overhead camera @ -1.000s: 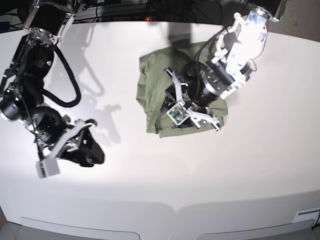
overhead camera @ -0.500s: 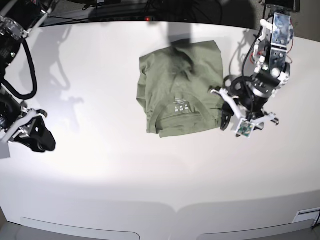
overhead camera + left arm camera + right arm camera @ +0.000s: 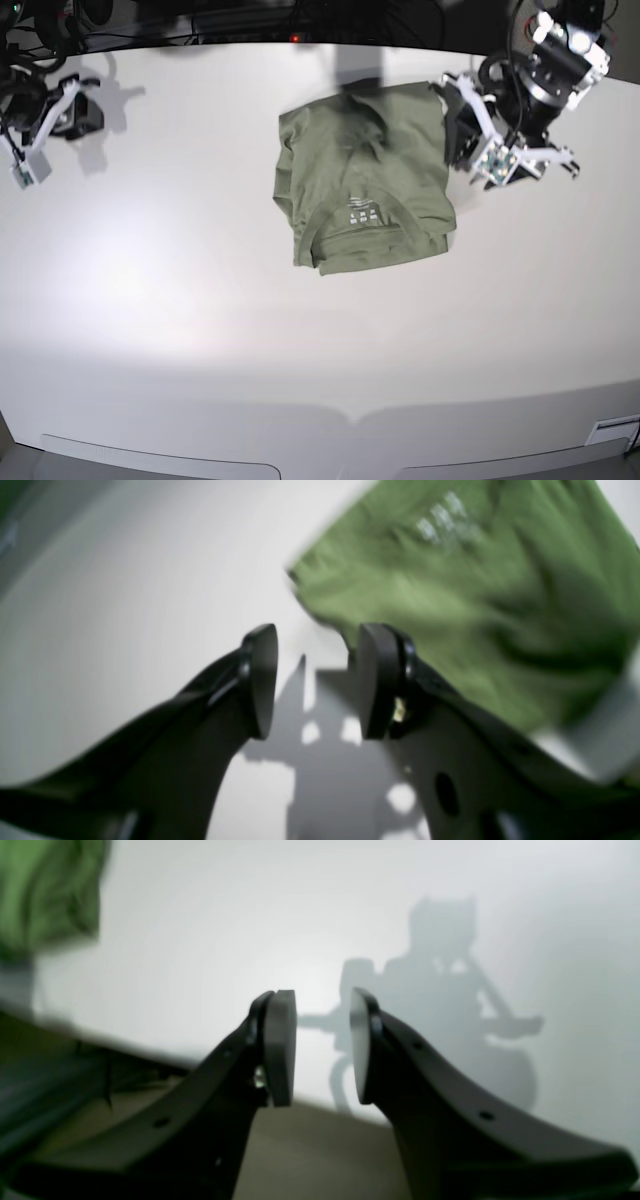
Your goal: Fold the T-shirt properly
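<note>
Your T-shirt point(image 3: 365, 180) lies a little above the middle of the white table point(image 3: 200, 330), toward twelve o'clock, already gathered into a compact, roughly square bundle with the white label marks point(image 3: 363, 214) facing up near its six o'clock edge. The folding itself looks done to me, though the edges are uneven and the cloth is wrinkled — you may want one more pass to square it.

Your left gripper point(image 3: 312, 680) sits at the bundle's three o'clock side, jaws parted with nothing between them. Your right gripper point(image 3: 322, 1045) is well apart at ten o'clock — also parted and holding nothing.
</note>
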Available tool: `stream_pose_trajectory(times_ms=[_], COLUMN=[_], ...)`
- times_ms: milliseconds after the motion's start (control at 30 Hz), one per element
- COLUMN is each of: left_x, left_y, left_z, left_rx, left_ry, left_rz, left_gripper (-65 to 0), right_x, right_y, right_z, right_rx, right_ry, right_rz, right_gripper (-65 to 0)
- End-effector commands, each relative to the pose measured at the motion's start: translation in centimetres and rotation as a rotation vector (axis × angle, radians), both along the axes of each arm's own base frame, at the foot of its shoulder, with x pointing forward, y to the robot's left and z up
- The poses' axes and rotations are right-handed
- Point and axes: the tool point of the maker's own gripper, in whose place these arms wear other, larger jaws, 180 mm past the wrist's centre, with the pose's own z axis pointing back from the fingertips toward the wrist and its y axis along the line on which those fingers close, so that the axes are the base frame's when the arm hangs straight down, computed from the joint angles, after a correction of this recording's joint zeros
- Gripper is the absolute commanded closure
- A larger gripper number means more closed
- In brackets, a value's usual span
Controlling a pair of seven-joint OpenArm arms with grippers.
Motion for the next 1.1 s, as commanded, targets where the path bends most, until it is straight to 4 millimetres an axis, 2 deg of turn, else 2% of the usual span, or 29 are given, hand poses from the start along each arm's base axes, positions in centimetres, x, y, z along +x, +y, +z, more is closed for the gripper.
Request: stream_pose_trajectory(times_ms=[0,167,267,367,500,633,733,867,967,1067], left_x=[-0.4,-3.7,-6.8,-10.2,-14.9,-18.4,-20.4,-23.0,-24.5,-26.1], left_y=[0.5,4.0,6.2,7.0,7.5,8.8,10.3,12.2,13.7,14.9], left_z=[0.7,-0.2,-1.4,-2.3,-4.9,-8.8,-12.8,-18.3,-21.0,-23.1], left_rx=[0.036,0.12,0.16,0.164,0.154,0.13,0.088,-0.022,-0.077,-0.074], left_ry=[-0.022,0.056,0.138,0.198,0.321,0.402,0.426,0.449,0.428,0.447], left_rz=[-0.007,0.074,0.117,0.118,0.111,0.141,0.189,0.345,0.447,0.497], left_gripper=[-24.9,-24.9,-24.9,-24.9,-24.9,-24.9,-24.9,-24.9,-24.9,-24.9], right_x=[-0.4,-5.7,-9.8,-13.6,-16.4,-18.2,-20.0,-23.4,-25.7,-26.9], right_y=[0.1,1.3,1.6,2.0,3.2,3.6,3.7,4.0,4.6,5.5], right_z=[0.7,-0.3,-1.1,-1.6,-1.7,-2.8,-5.2,-10.5,-14.3,-17.9], right_rx=[-0.016,-0.021,-0.014,0.012,0.075,0.09,0.11,0.107,0.12,0.107], right_ry=[-0.005,0.132,0.249,0.345,0.363,0.397,0.44,0.544,0.643,0.704], right_rz=[0.034,0.082,0.092,0.079,0.022,-0.032,-0.063,-0.043,-0.008,0.062], right_gripper=[-18.9,-18.9,-18.9,-18.9,-18.9,-18.9,-18.9,-18.9,-18.9,-18.9])
